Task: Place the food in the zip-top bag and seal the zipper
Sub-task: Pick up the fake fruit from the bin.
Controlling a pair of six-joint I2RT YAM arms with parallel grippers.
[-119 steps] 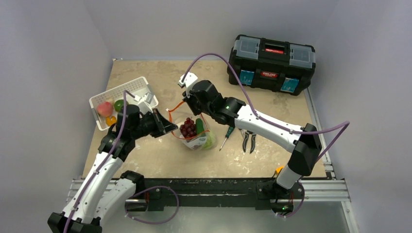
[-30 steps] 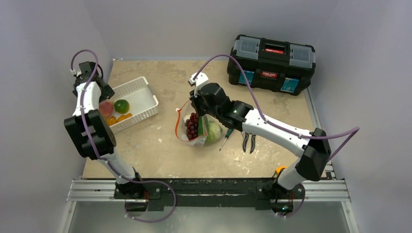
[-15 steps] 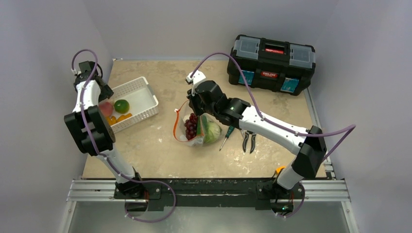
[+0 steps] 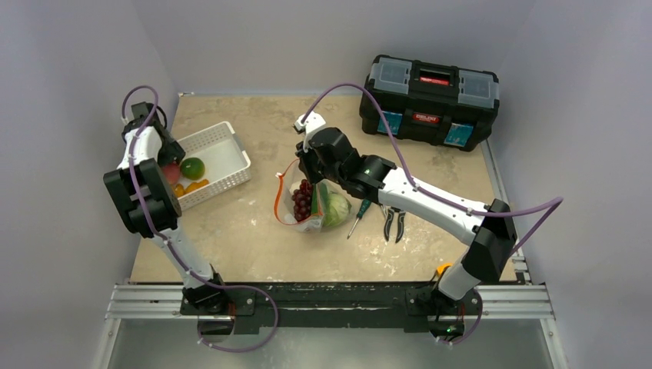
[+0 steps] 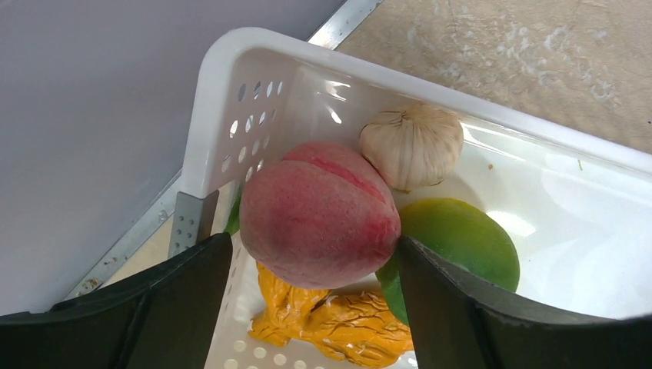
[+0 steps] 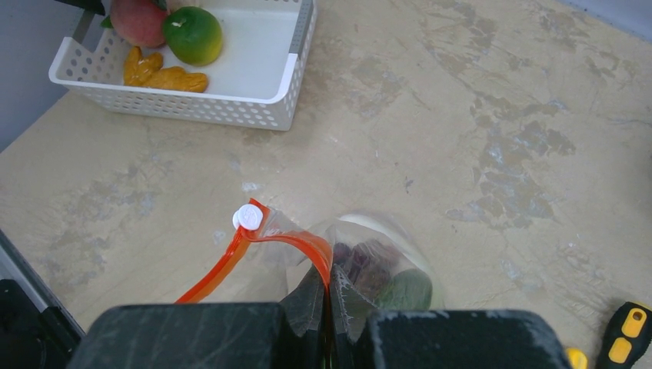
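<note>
Now your left jaws have swung to the basket (image 5: 231, 46), open around the peach (image 5: 319, 211), while your right jaws pinch the zipper (image 6: 219, 269): loading continues.

In the top external view we mark the black toolbox (image 4: 430, 98), which carries a red plate on its lid (image 4: 434, 78) and a second red plate on its front face (image 4: 424, 118), both with pale lettering too small for us to read. Two blue stickers (image 4: 390, 121) flank the front plate, and their print is likewise illegible; we read no other text.
</note>
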